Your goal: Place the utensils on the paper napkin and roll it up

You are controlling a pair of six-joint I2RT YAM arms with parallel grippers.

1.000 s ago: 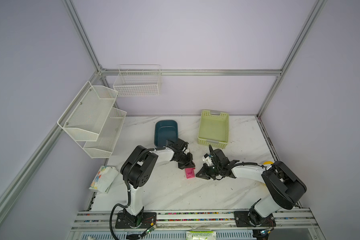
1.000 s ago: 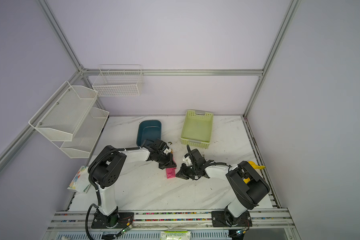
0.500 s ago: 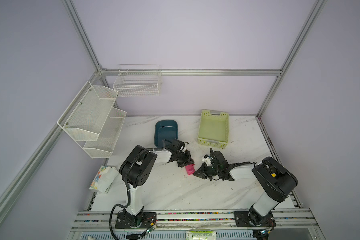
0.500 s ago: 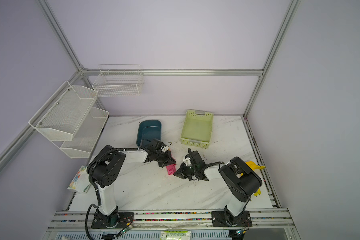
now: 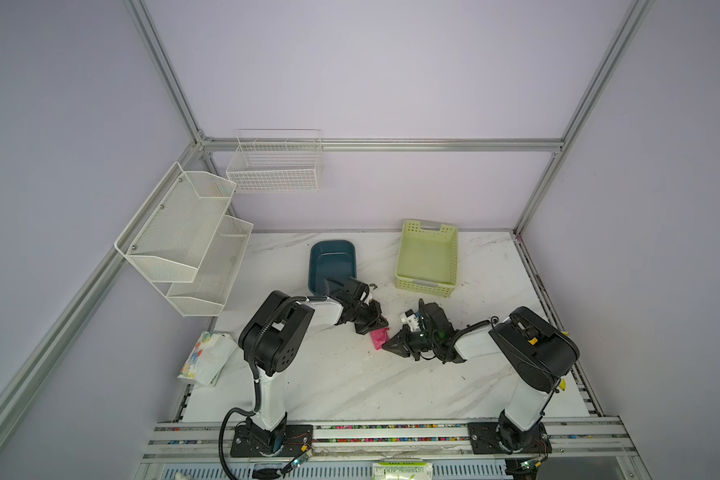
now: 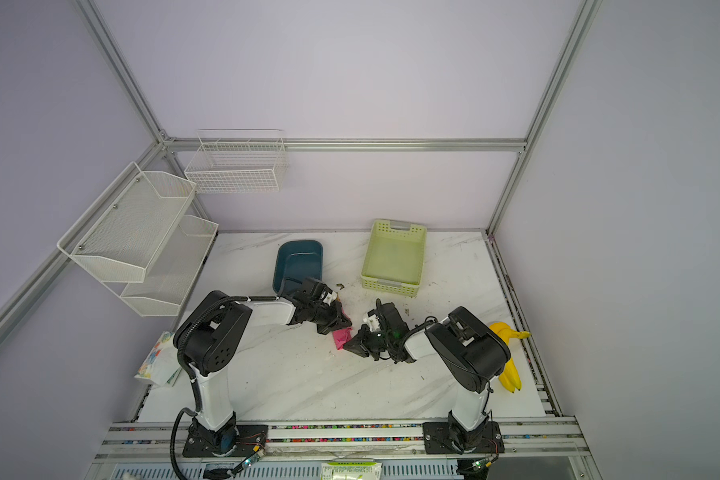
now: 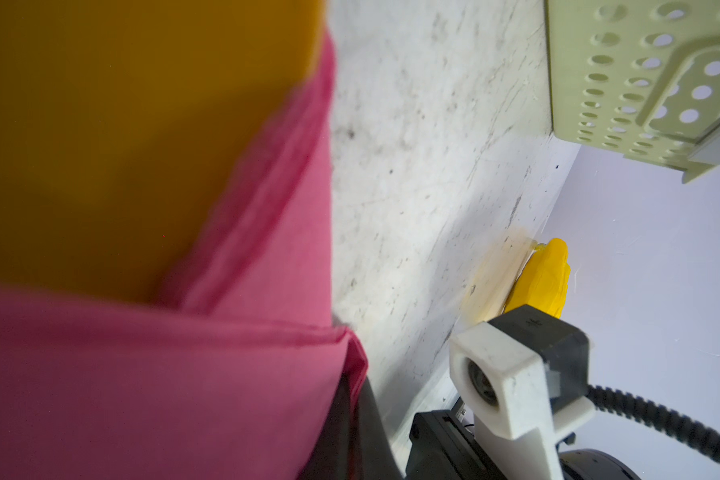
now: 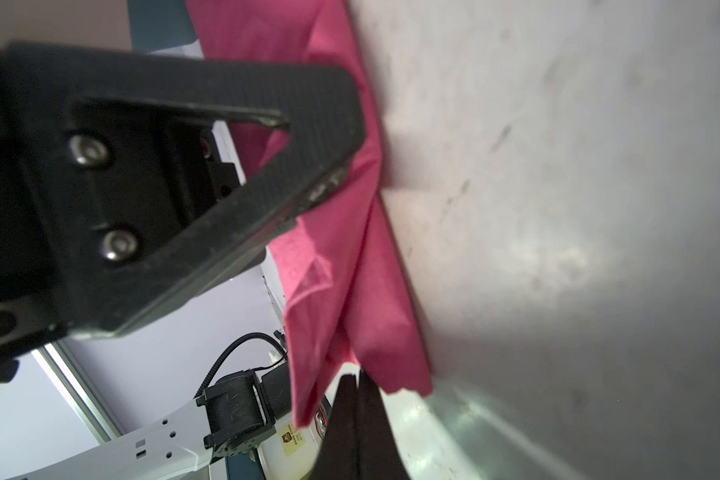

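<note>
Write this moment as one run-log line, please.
magenta-pink paper napkin: partly rolled around orange plastic utensil | left pincer: shut, against napkin | right pincer: shut, beside napkin

On the table point(image 5: 350, 386) were set a blue tray point(image 5: 331, 259) at eleven o'clock, a green basket point(image 5: 427, 257) at one, the paper napkin point(image 5: 379, 337) centrally.

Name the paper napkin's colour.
Magenta pink; the paper napkin shows best in the right wrist view.
</note>
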